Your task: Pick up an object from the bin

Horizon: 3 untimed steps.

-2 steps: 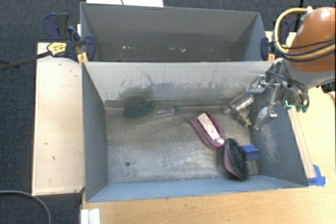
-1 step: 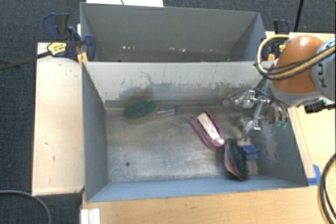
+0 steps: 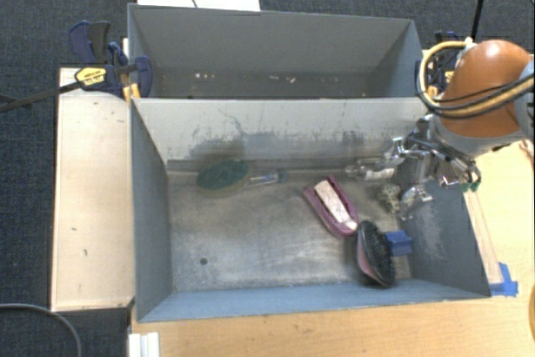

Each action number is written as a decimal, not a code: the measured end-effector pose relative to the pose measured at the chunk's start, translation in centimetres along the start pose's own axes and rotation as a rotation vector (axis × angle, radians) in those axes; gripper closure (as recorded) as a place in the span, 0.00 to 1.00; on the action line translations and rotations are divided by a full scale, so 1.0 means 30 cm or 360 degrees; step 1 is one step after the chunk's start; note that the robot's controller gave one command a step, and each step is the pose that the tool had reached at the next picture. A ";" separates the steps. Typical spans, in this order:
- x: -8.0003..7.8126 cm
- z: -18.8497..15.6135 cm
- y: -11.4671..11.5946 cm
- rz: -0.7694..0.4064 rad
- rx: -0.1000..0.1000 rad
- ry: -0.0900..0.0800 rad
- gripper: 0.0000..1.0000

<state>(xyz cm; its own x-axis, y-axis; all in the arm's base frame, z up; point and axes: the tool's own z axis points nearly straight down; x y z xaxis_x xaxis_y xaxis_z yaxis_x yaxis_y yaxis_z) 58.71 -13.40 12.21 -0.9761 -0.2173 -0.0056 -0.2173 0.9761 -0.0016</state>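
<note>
"At the bin's (image 3: pixel 150 205) right wall, what state is your gripper (image 3: pixel 407 180) in?"

"I cannot tell whether it is open or closed. I see nothing held in it. It hangs low, close to that sloping wall."

"Count the contents, left to right."

"One green brush (image 3: pixel 224 175) by the back wall, well apart from my tool. One pink piece (image 3: pixel 333 206) with a white face, mid-floor, near my gripper. One black brush (image 3: pixel 376 257) at the front right, with one blue block (image 3: pixel 399 243) touching it. One small brownish thing by my gripper's fingers. Five things in all, none stacked."

"Which is the pick?"

"Undecided as it stands. The small brownish thing, the pink piece and the black brush are nearest."

"Hazards?"

"First, the wall: my tool is so close that a straight descent could scrape it. Second, the black brush sits where floor meets slope, leaving little room on its right. Third, the blue block could be dragged along or nudge the brush aside. The pink piece looks rounded and might slip."
</note>
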 end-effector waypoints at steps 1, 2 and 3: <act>0.063 0.117 -0.041 -0.0132 -0.0003 0.0009 0.00; 0.055 0.107 -0.041 -0.0137 0.0001 -0.0002 1.00; 0.044 -0.260 -0.014 -0.0156 0.0006 -0.0009 1.00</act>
<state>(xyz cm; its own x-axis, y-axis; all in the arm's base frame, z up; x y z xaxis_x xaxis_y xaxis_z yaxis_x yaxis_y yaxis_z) 57.46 -14.09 19.99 -0.9502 -0.3115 -0.0110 -0.3115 0.9502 -0.0059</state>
